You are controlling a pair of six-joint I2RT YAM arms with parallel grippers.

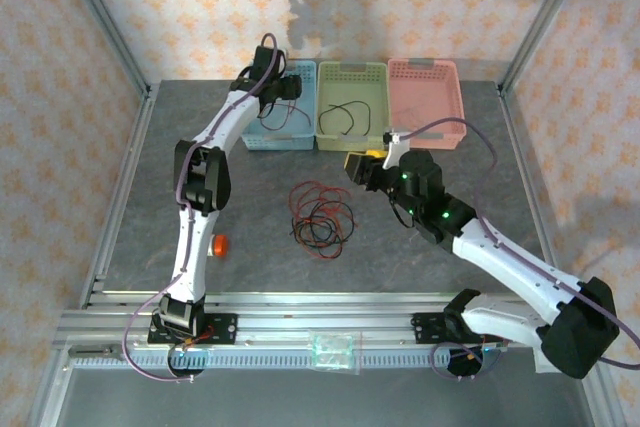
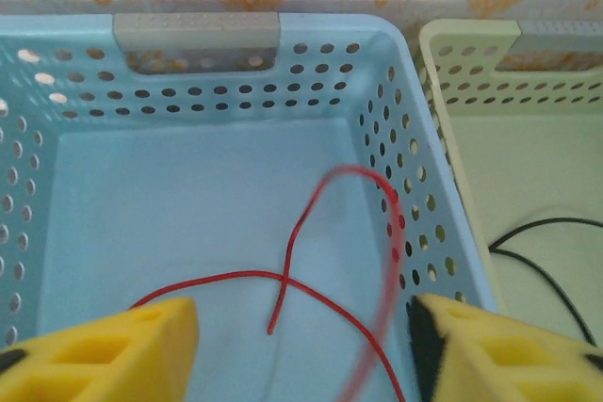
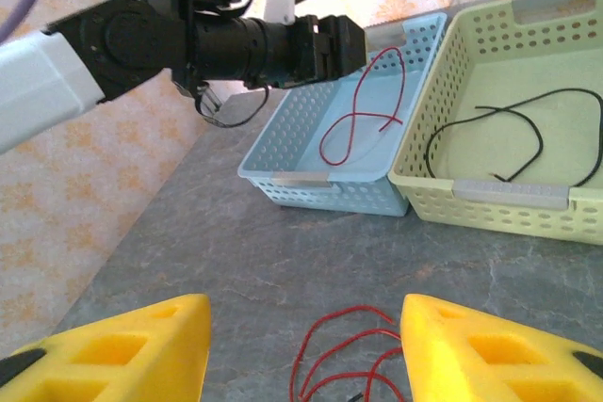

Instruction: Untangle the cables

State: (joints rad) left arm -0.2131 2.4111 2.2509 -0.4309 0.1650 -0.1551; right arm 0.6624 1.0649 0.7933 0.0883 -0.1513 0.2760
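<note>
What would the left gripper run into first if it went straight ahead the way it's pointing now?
Probably the red cable looped in the blue basket, which lies right ahead of the open left gripper. Past it comes the basket's floor; depth is hard to judge.

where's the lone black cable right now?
Top view: black cable lies in the yellow-green basket, middle of the far row, blue basket to its left, pink basket to its right.
</note>
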